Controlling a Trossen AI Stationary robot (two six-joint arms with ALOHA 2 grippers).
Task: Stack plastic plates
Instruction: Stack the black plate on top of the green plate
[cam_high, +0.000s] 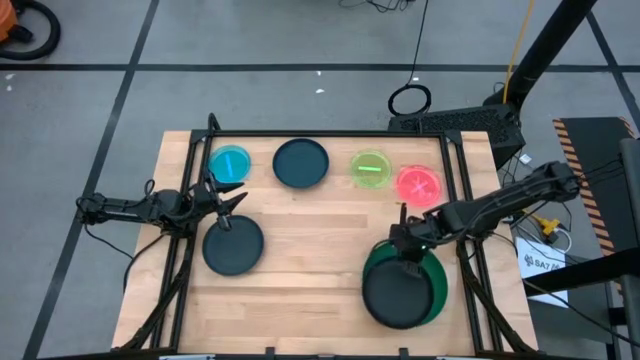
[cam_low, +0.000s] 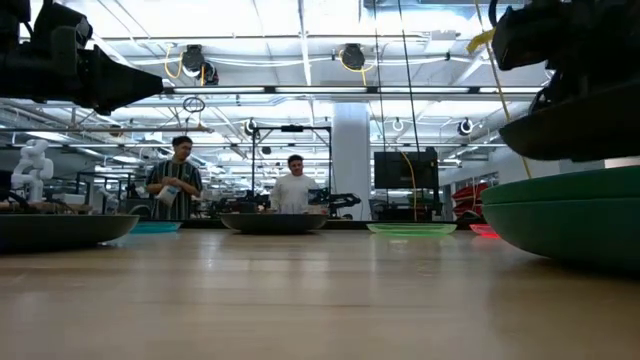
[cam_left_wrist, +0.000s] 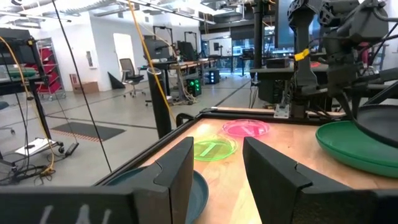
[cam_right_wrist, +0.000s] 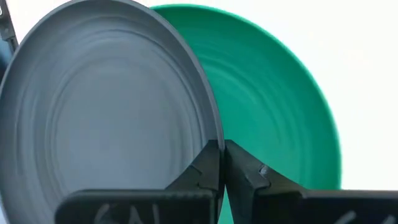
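Observation:
My right gripper (cam_high: 404, 248) is shut on a dark plate (cam_high: 396, 292) that hovers over the large green plates (cam_high: 436, 287) at the table's near right. My left gripper (cam_high: 231, 204) is open and touches nothing; it hangs just beyond the far rim of another dark plate (cam_high: 233, 246) lying flat on the table's left. Along the far side a small blue plate (cam_high: 230, 163), a third dark plate (cam_high: 301, 163), a lime green plate (cam_high: 371, 167) and a pink plate (cam_high: 419, 184) lie flat. The low view shows the held plate (cam_low: 572, 128) above the green stack (cam_low: 570, 212). My right gripper pinches the dark plate's rim (cam_right_wrist: 210, 138) on its far side, one finger on the inner face and one on the outer. The fingers come from above, slanting down. The plate is lifted and tilted over the green plate (cam_right_wrist: 280, 106).
A black frame rail (cam_high: 330, 134) runs along the table's far edge, with side rails at left and right. Bare wood (cam_high: 320, 250) lies between the two arms. Two people (cam_low: 175, 180) stand in the room beyond the table.

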